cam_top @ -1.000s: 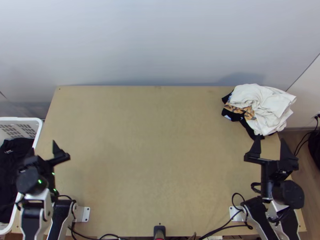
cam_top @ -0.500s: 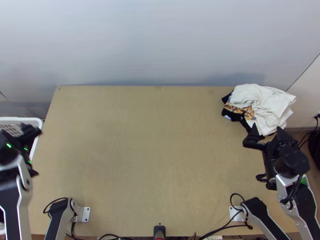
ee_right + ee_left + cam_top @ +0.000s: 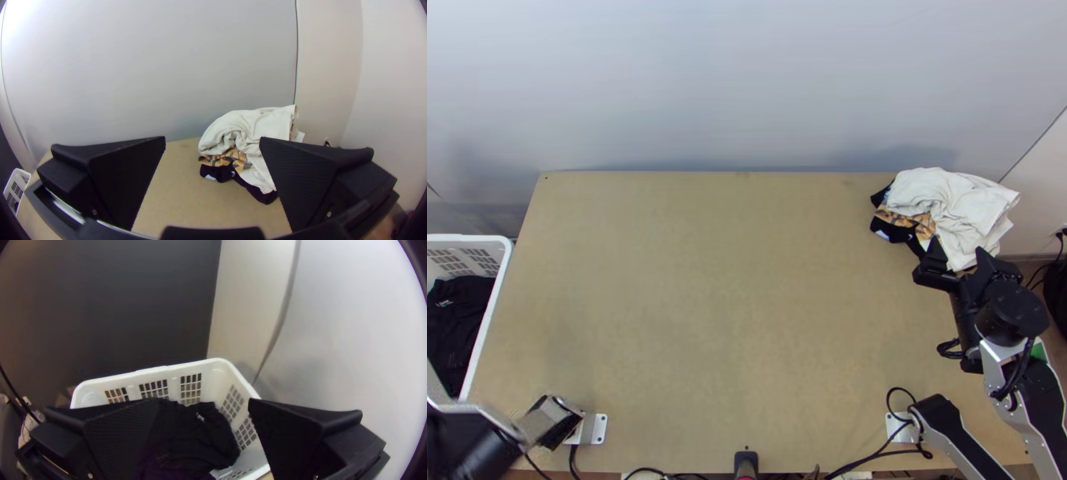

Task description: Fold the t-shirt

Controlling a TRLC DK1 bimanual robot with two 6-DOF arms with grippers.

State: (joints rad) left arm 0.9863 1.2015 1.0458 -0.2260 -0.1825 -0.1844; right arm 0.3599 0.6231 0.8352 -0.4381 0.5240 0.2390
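My right gripper stands open at the near side of a bunched clothing pile, with white cloth on top and patterned and black cloth under it. In the right wrist view the white cloth lies beyond the open right gripper. Black cloth lies crumpled in the white basket at the left. In the left wrist view my left gripper is open over the basket side, the black cloth between and beyond its fingers. No shirt is spread on the table.
The light wooden table stretches between the arms. A white basket stands against its left edge, and a pale wall rises behind. Cables run along the near edge, beside a small black post.
The left arm has swung left and toward the near edge, uncovering the basket in the top view. The right gripper moved slightly up the picture, closer to the pile, and then nearly stopped.
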